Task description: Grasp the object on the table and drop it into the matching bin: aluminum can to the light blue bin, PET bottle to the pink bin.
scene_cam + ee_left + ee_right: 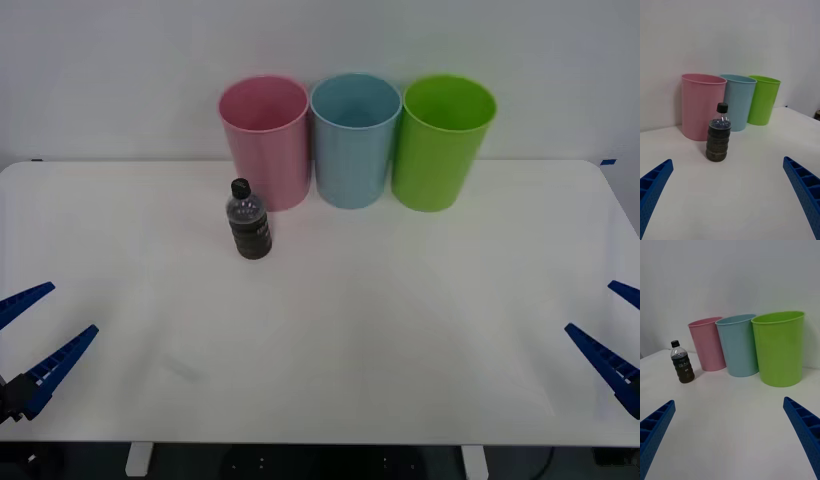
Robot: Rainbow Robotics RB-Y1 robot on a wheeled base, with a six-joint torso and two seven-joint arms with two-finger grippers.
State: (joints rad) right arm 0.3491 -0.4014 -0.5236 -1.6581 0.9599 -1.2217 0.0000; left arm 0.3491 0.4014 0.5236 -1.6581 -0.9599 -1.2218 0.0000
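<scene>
The PET bottle (249, 222) stands upright on the white table (400, 330), a small clear bottle of dark liquid with a black cap, just in front of the pink bin (265, 140). The light blue bin (355, 140) stands beside the pink one. My left gripper (35, 335) is open at the table's near left edge, far from the bottle. My right gripper (615, 325) is open at the near right edge. In the left wrist view the bottle (718, 135) stands ahead between the blue fingers (655, 180). In the right wrist view the bottle (682, 363) stands off to one side.
A lime green bin (440, 145) ends the row of three at the table's back edge, against a white wall. The bins stand close together, almost touching. Bare tabletop lies between both grippers and the bottle.
</scene>
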